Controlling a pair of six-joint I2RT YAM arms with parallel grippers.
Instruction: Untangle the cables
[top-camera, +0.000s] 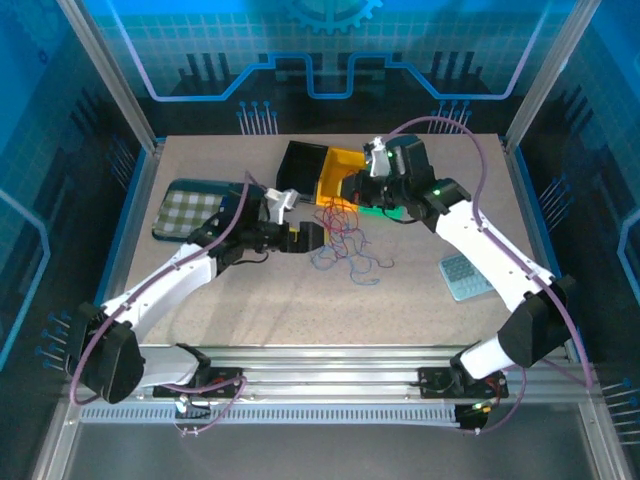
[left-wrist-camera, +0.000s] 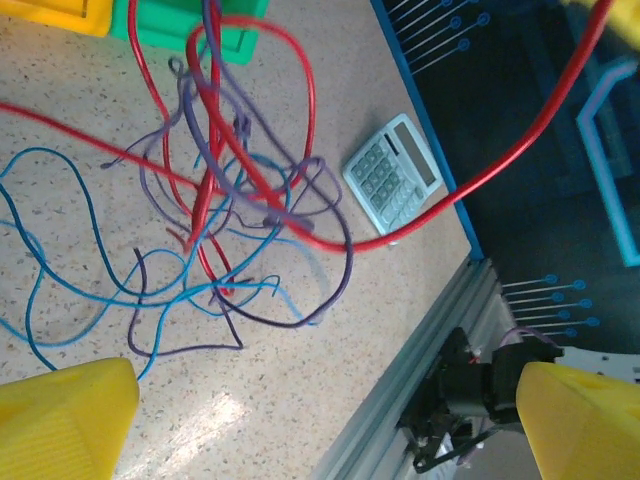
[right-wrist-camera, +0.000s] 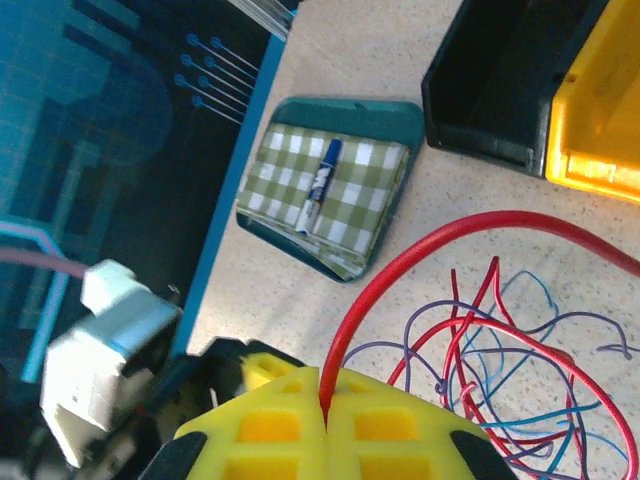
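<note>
The right fingers (right-wrist-camera: 270, 430) are pinched shut on a red cable (right-wrist-camera: 480, 222), holding it raised so it arcs clear of the tangle of cables (left-wrist-camera: 213, 185). That tangle lies on the worktop (left-wrist-camera: 300, 385) just ahead of the left fingers (left-wrist-camera: 60, 420), which are spread wide, probably ready to pin the rest.

A: What lies between the left gripper's (left-wrist-camera: 320, 425) yellow fingers (left-wrist-camera: 60, 420)?
B: They stand wide apart above the speckled table (left-wrist-camera: 330, 370). Ahead, the cables (left-wrist-camera: 240, 200), red, blue and purple, lie tangled.
A: And beside them?
B: A calculator (left-wrist-camera: 393, 172), near the table's edge.
</note>
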